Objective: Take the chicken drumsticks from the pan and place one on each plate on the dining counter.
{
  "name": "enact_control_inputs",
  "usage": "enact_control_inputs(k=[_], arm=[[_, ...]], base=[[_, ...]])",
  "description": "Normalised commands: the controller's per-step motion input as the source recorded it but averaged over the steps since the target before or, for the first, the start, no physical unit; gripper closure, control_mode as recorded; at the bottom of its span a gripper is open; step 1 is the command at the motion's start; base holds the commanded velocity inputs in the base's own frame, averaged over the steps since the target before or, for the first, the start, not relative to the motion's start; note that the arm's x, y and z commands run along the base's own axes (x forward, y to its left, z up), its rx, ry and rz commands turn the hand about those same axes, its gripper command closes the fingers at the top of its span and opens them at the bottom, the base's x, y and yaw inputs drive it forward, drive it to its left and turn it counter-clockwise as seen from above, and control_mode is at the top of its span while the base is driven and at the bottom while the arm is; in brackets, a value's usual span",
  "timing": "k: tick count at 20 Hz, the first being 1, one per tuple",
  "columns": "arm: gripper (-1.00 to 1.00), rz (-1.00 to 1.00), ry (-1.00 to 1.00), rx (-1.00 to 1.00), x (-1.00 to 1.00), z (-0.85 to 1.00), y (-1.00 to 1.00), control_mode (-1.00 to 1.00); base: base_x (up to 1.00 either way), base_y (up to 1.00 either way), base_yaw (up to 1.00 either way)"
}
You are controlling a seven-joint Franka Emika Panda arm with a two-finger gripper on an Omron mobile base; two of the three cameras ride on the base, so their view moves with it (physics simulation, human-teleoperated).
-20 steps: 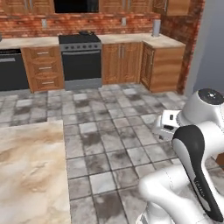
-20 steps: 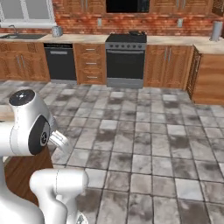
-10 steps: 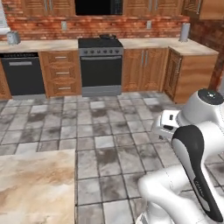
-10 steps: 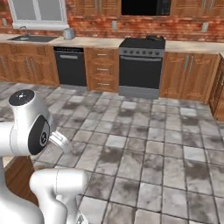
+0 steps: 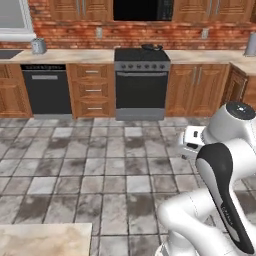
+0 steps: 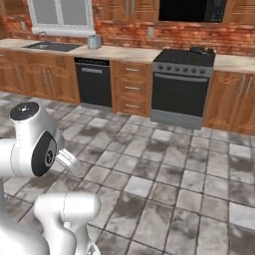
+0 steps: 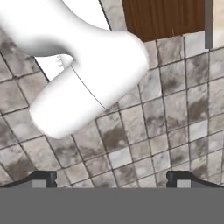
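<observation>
A brick-walled kitchen with a grey tiled floor [image 5: 100,170] is stretching ahead, and the pan [image 5: 151,47] is sitting on the black stove [image 5: 141,82], well apart from the arm; whatever it is holding is too small to make out. The pincer [image 7: 111,177] is hanging wide and empty over the floor tiles.

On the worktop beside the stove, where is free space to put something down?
Left of the stove, the worktop is bare up to the metal canister by the sink. The stove top carries the pan. The marbled corner near the base is bare too.
</observation>
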Motion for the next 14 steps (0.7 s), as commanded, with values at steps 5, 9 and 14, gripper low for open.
enact_control_inputs(k=[5,9,14], arm=[[-1.00,0.00,0.00,0.00,0.00,0.00,0.00,1.00],[-1.00,0.00,0.00,0.00,0.00,0.00,0.00,1.00],[-1.00,0.00,0.00,0.00,0.00,0.00,0.00,1.00]], base=[[1.00,-0.08,0.37],[1.00,-0.06,0.39],[1.00,-0.03,0.36]])
